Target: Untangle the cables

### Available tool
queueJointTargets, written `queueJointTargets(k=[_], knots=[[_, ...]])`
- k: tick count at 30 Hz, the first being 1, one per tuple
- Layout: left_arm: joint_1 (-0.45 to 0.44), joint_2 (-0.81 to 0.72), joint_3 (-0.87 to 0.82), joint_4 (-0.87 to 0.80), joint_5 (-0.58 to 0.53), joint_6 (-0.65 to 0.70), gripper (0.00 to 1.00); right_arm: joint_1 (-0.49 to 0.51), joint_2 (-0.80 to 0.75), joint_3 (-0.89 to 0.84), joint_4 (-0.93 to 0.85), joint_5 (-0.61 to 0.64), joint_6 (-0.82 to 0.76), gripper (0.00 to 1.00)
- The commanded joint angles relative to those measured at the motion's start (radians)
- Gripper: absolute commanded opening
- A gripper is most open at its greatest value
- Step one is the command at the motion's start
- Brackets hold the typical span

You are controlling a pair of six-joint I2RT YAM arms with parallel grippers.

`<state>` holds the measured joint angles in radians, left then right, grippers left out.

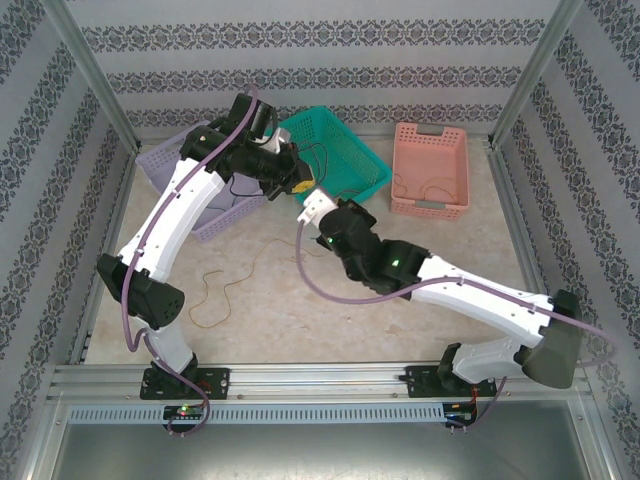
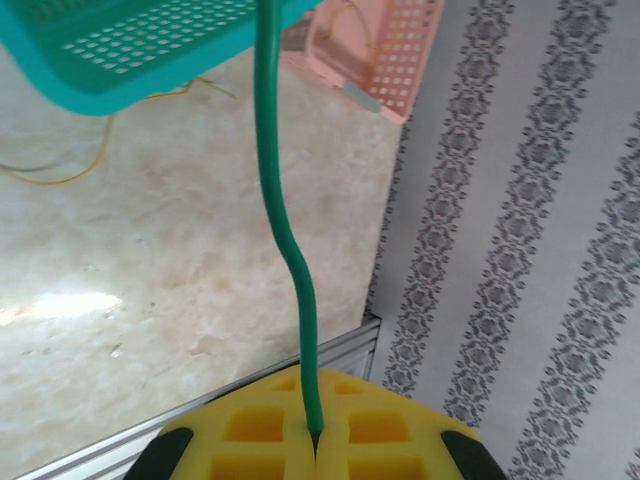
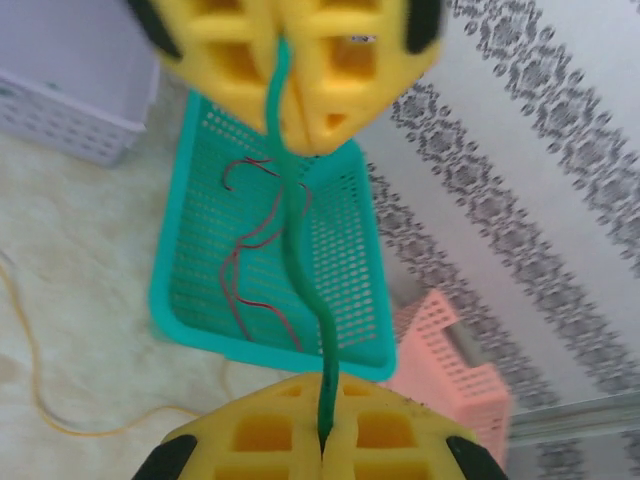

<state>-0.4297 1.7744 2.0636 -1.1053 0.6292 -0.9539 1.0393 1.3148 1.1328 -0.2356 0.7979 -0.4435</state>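
Right gripper pinches the green cable between its pads. The cable's long axis runs straight away to the left gripper, likewise clamped on it (slightly wavy midway). Beneath sits a teal basket with red cables; a yellow cable lies on the table.

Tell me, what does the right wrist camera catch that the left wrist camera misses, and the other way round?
The right wrist view adds the left gripper facing it, shut on the green cable, red cables lying in the teal basket, and a lavender basket corner. The left wrist view adds what looks like a yellowish cable inside the pink basket. Both share the green cable pinched between yellow fingers, the teal and pink baskets, a yellow cable on the table, and the patterned wall.
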Motion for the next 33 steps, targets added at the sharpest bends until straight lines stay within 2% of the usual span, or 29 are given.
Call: queueJointTargets(k=[1, 5, 7, 8, 9, 11, 12, 14, 16, 20, 22, 23, 25, 28, 30, 33], knots=[[0.094, -0.035, 0.065, -0.049, -0.179, -0.031, 0.00, 0.032, -0.035, -0.114, -0.027, 0.246, -0.323, 0.00], [0.108, -0.035, 0.098, -0.082, -0.226, -0.019, 0.00, 0.074, -0.063, -0.147, -0.060, 0.201, -0.352, 0.00], [0.108, -0.038, 0.086, -0.051, -0.208, -0.013, 0.00, 0.089, -0.089, -0.146, -0.115, 0.111, -0.308, 0.00], [0.107, -0.042, 0.072, -0.021, -0.185, -0.012, 0.00, 0.090, -0.107, -0.121, -0.183, 0.026, -0.238, 0.00], [0.107, -0.045, 0.056, 0.015, -0.160, -0.010, 0.00, 0.086, -0.138, -0.086, -0.255, -0.097, -0.154, 0.02], [0.105, -0.055, 0.032, 0.069, -0.118, 0.004, 0.00, 0.035, -0.206, -0.024, -0.329, -0.366, 0.033, 0.31], [0.107, -0.055, 0.026, 0.084, -0.093, 0.011, 0.00, -0.031, -0.241, 0.011, -0.362, -0.565, 0.138, 0.45], [0.107, -0.045, 0.024, 0.097, -0.042, 0.027, 0.00, -0.178, -0.294, 0.057, -0.360, -0.877, 0.354, 0.67], [0.109, -0.032, 0.022, 0.099, 0.008, 0.030, 0.00, -0.331, -0.323, 0.075, -0.316, -1.149, 0.534, 0.80], [0.110, -0.021, 0.007, 0.110, 0.056, 0.025, 0.00, -0.575, -0.302, 0.074, -0.214, -1.506, 0.800, 0.87], [0.111, -0.026, -0.008, 0.141, 0.063, 0.005, 0.00, -0.646, -0.251, 0.057, -0.134, -1.663, 0.939, 0.86], [0.111, -0.027, -0.013, 0.154, 0.064, -0.009, 0.00, -0.655, -0.221, 0.055, -0.110, -1.710, 0.980, 0.85], [0.111, -0.024, -0.017, 0.176, 0.073, -0.032, 0.00, -0.640, -0.185, 0.052, -0.091, -1.732, 0.996, 0.91], [0.112, -0.021, -0.016, 0.201, 0.084, -0.059, 0.00, -0.610, -0.182, 0.024, -0.059, -1.639, 0.990, 0.92], [0.111, -0.020, -0.013, 0.202, 0.085, -0.064, 0.00, -0.610, -0.159, 0.007, -0.021, -1.607, 1.013, 0.89], [0.111, -0.019, -0.018, 0.200, 0.090, -0.068, 0.00, -0.594, -0.099, 0.021, 0.011, -1.585, 1.029, 0.78]])
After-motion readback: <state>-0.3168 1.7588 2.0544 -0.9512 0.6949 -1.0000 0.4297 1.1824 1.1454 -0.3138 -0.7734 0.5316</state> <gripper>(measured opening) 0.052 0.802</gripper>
